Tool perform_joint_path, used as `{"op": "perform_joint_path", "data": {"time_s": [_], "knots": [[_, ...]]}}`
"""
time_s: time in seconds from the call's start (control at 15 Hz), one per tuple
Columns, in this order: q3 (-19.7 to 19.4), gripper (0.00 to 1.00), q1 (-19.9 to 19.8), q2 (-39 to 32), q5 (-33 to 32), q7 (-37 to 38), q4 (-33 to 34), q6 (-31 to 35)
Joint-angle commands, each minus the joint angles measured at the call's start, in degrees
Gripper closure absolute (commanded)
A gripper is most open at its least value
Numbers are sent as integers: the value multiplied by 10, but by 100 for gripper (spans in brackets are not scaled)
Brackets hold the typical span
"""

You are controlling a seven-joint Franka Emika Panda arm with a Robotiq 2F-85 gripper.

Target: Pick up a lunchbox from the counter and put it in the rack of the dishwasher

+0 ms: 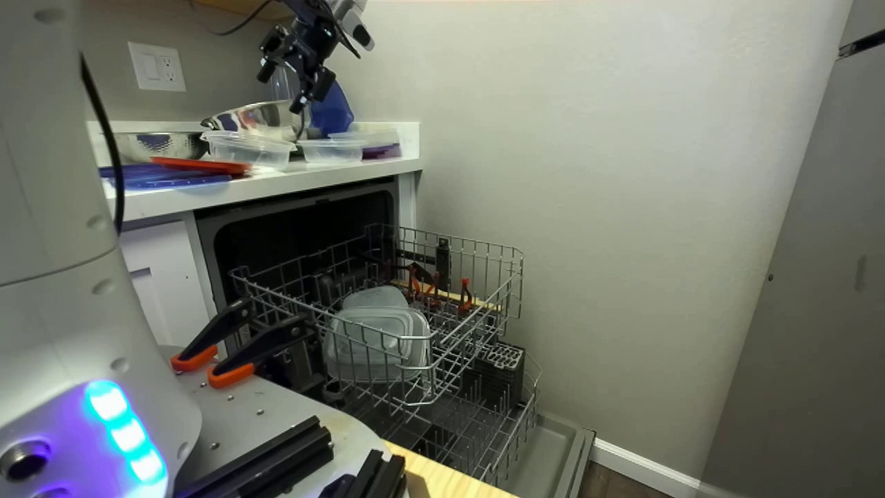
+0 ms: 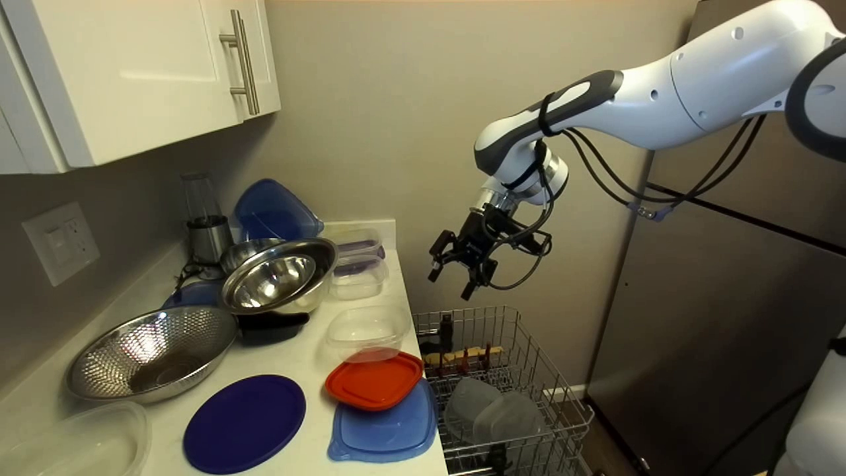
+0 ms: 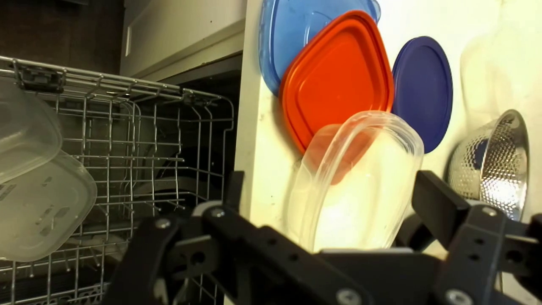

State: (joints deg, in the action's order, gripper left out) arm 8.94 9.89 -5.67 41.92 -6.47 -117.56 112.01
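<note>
A translucent lunchbox (image 2: 368,327) rests on the white counter (image 2: 316,423), near its front edge and partly over the red lid. In the wrist view the same lunchbox (image 3: 360,190) appears between my spread fingers, though the exterior views put the hand well above and away from it. My gripper (image 2: 451,283) hangs open in the air beside the counter, roughly over the back of the rack (image 2: 548,370), tilted downward, holding nothing. Pulled out of the dishwasher (image 1: 276,232), the wire rack (image 1: 522,259) has cloudy containers (image 1: 384,332) standing in it.
More clear containers (image 2: 357,277) sit farther along the counter. Around the lunchbox lie a red lid (image 2: 375,380), a light blue lid (image 2: 390,426) and a dark blue lid (image 2: 244,423). Steel bowls (image 2: 281,274) and a colander (image 2: 155,354) stand behind. A cabinet (image 2: 132,66) overhangs the counter.
</note>
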Motion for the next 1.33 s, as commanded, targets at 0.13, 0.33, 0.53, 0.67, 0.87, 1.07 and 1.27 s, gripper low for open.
{"op": "perform_joint_path", "data": {"time_s": [0.13, 0.33, 0.53, 0.67, 0.87, 1.07, 1.27], "knots": [[7, 0, -7, -34, 58, -68, 4, 13], [5, 0, -13, -65, 104, -119, 4, 12], [4, 0, -23, -97, 141, -166, 8, 5], [7, 0, -31, -124, 179, -214, 16, 7], [12, 0, -38, -166, 246, -290, 38, -7], [14, 0, -30, -206, 275, -332, 70, -25], [19, 0, -22, -241, 278, -344, 108, -48]]}}
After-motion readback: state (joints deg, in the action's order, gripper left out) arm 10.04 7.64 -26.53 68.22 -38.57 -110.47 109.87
